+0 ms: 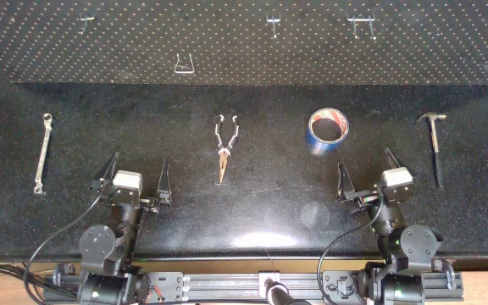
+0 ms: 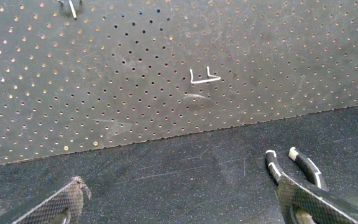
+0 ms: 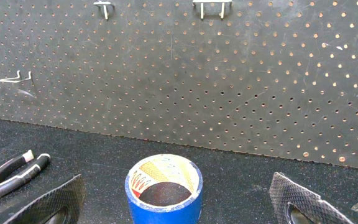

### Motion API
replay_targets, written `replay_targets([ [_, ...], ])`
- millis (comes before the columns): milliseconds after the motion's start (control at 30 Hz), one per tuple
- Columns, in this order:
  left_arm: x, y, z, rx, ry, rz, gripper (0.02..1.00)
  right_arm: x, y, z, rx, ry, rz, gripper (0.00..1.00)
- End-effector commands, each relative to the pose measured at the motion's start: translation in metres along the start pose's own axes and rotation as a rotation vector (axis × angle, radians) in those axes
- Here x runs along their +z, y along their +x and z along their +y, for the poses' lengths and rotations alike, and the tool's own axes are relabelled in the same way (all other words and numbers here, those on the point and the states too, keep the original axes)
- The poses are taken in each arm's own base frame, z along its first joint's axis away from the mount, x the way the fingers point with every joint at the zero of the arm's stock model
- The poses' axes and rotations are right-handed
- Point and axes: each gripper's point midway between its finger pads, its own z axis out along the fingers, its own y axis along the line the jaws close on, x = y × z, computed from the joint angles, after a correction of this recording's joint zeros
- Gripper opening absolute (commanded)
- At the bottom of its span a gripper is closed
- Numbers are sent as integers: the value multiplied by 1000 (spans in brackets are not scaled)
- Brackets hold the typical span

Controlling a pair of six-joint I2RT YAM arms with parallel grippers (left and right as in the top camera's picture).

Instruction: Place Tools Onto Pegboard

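Between wrench (image 1: 42, 152) and tape roll (image 1: 329, 127) lie pliers (image 1: 225, 148).

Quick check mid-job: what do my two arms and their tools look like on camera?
The left arm and right arm are black with rounded joint housings, and each carries a pale grey block at the wrist. The left tool and right tool each have two tapered, blade-like fingers of dark woven carbon-fibre texture. Black cables loop from the bases.

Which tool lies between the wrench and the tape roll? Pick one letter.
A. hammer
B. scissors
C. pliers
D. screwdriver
C: the pliers lie in the middle, with the wrench on their left and the tape roll on their right.
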Motion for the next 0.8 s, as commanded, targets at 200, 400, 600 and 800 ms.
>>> replay_targets([
  [200, 0, 1, 2, 16, -14, 2, 993, 0, 1, 0, 4, -3, -2, 976],
  [400, 0, 1, 2, 16, -14, 2, 993, 0, 1, 0, 4, -3, -2, 976],
  [600, -4, 3, 37, 4, -157, 8, 993, 0, 1, 0, 4, -3, -2, 976],
  [800, -4, 3, 40, 3, -169, 9, 993, 0, 1, 0, 4, -3, -2, 976],
])
